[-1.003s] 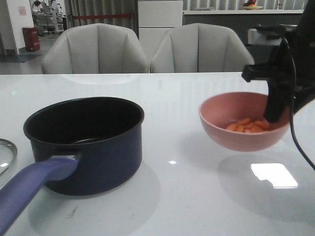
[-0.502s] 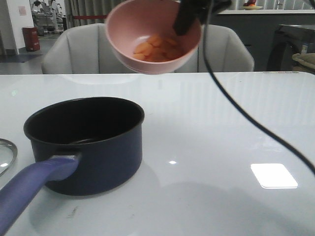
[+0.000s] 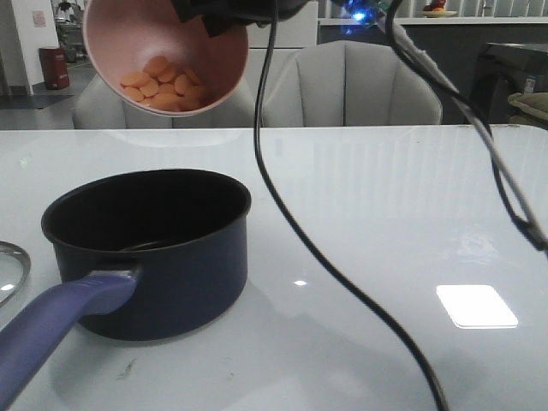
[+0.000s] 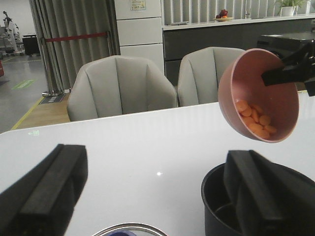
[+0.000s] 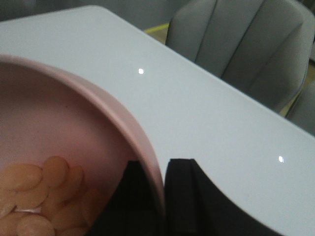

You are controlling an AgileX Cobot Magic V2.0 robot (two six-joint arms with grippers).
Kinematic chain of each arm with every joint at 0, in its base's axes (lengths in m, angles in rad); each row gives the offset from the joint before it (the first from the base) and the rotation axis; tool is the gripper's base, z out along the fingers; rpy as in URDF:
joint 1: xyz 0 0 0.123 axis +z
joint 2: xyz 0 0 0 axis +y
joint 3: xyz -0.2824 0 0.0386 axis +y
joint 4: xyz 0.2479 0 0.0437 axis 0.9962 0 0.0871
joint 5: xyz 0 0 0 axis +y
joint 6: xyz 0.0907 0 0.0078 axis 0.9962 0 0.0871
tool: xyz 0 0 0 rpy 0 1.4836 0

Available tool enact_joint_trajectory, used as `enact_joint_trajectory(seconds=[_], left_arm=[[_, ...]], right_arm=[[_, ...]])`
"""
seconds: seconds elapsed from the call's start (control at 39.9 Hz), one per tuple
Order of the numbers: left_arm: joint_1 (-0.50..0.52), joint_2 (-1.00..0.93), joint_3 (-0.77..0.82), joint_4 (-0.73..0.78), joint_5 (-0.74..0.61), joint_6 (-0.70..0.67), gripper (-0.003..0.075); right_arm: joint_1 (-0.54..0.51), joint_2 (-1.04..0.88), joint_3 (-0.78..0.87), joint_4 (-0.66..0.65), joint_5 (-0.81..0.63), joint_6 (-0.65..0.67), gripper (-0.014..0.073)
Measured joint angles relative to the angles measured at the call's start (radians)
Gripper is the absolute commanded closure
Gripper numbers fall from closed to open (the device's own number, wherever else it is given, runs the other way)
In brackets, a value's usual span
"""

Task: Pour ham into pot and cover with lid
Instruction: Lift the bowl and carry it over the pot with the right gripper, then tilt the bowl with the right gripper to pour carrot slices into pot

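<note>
My right gripper (image 3: 212, 19) is shut on the rim of the pink bowl (image 3: 111, 38) and holds it high above the pot, tilted toward me. Orange ham slices (image 3: 163, 86) lie in its lower side; they also show in the left wrist view (image 4: 256, 120) and the right wrist view (image 5: 34, 196). The dark navy pot (image 3: 171, 274) stands at the front left, its purple handle (image 3: 51, 334) pointing at me, its inside empty. The lid's steel rim (image 3: 10, 270) shows at the left edge and under my left gripper (image 4: 152, 191), which is open and empty.
Two grey chairs (image 3: 342, 86) stand behind the table's far edge. The right arm's black cable (image 3: 291, 231) hangs down across the middle of the table. A bright light patch (image 3: 475, 306) lies on the white tabletop at the right.
My right gripper has lifted the pink bowl from the table's right side, carried it left to above the pot and tilted it. The pot and the lid have not moved.
</note>
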Motion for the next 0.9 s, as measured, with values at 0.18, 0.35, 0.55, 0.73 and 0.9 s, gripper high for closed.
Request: enact_joint_trajectory(seconds=[0.18, 0.35, 0.55, 0.73, 0.9], left_arm=[[0.000, 0.000, 0.000, 0.000, 0.000, 0.000, 0.0112], [0.000, 0.000, 0.000, 0.000, 0.000, 0.000, 0.0112], [0.000, 0.000, 0.000, 0.000, 0.000, 0.000, 0.0112], [0.000, 0.000, 0.000, 0.000, 0.000, 0.001, 0.0112], [0.000, 0.000, 0.000, 0.000, 0.000, 0.001, 0.0112]], right_arm=[[0.000, 0.002, 0.133, -0.009, -0.286, -0.099, 0.0454], [0.000, 0.029, 0.230, -0.010, -0.563, -0.284, 0.0454], [0.000, 0.087, 0.270, -0.013, -0.870, -0.452, 0.0454], [0.000, 0.130, 0.270, -0.013, -0.970, -0.493, 0.0454], [0.007, 0.134, 0.270, -0.022, -0.987, -0.562, 0.0454]])
